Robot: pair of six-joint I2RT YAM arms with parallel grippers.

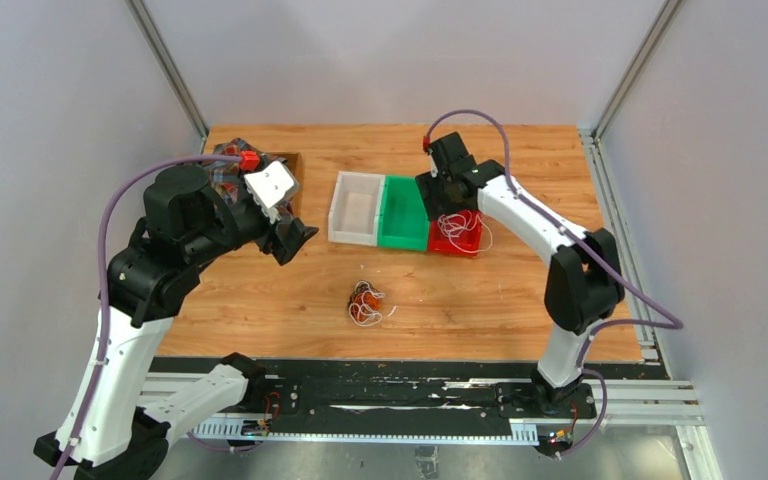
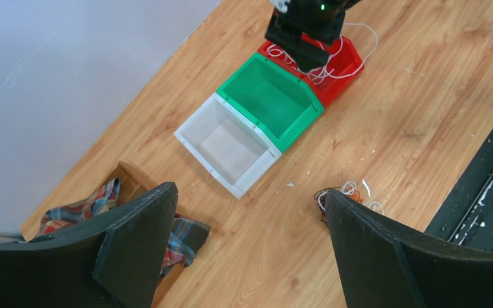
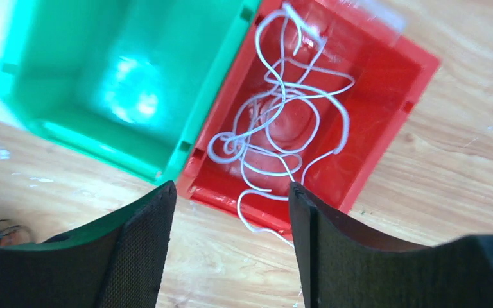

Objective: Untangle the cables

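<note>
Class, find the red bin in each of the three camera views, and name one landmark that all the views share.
Top external: red bin right of centre, end of the bin row.
Left wrist: red bin at the top edge, right of centre.
Right wrist: red bin upper right, white cable inside.
Shared landmark: green bin right beside it.

The left arm (image 1: pixel 175 215) is folded high over the left edge of the table (image 1: pixel 520 300). The left gripper (image 2: pixel 249 212) faces the table's middle, jaws spread wide and empty. The right arm (image 1: pixel 535 225) reaches toward the far edge. The right gripper (image 3: pixel 230 212) points down, jaws parted with nothing between them.
</note>
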